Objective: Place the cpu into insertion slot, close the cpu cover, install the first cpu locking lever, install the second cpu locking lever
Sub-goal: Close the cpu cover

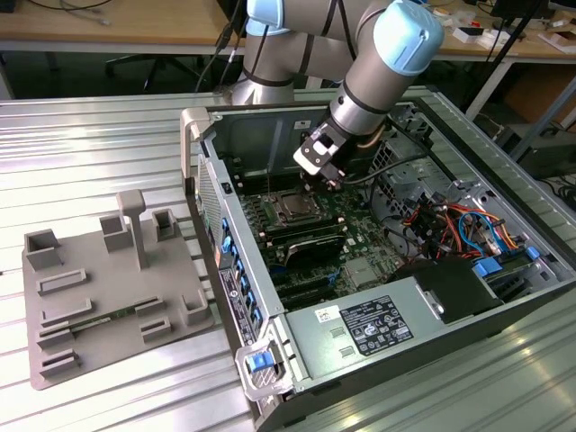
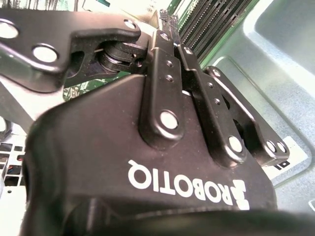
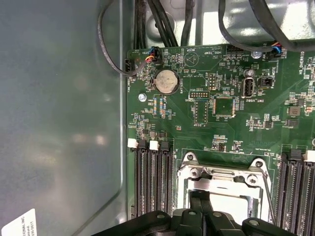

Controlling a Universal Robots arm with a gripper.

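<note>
- One grey tray (image 1: 117, 297) of moulded holders lies on the ribbed table (image 1: 90, 135) at the exterior view's left, just beside the open computer case (image 1: 261, 135).
- Inside the case we see the green board (image 1: 360, 270), and on it the socket (image 1: 292, 209) (a silver-rimmed square with rows of black memory slots (image 3: 152, 187) on either side).
- In the first wrist view the cover (image 3: 224, 173) lies flat over the socket. The chip (image 3: 236, 189) sits beneath it, its pale top showing through the cut-out.
- A thin wire lever (image 3: 268, 189) runs down one side of the cover.
- The gripper (image 1: 331, 178) hangs close above the socket. Its fingers (image 2: 162, 73) are pressed together in both wrist views, and we see nothing held between them.
- Toward the exterior view's right lie coloured cables (image 1: 459, 220), and nearer the camera sits the silver power box (image 1: 360, 328).
</note>
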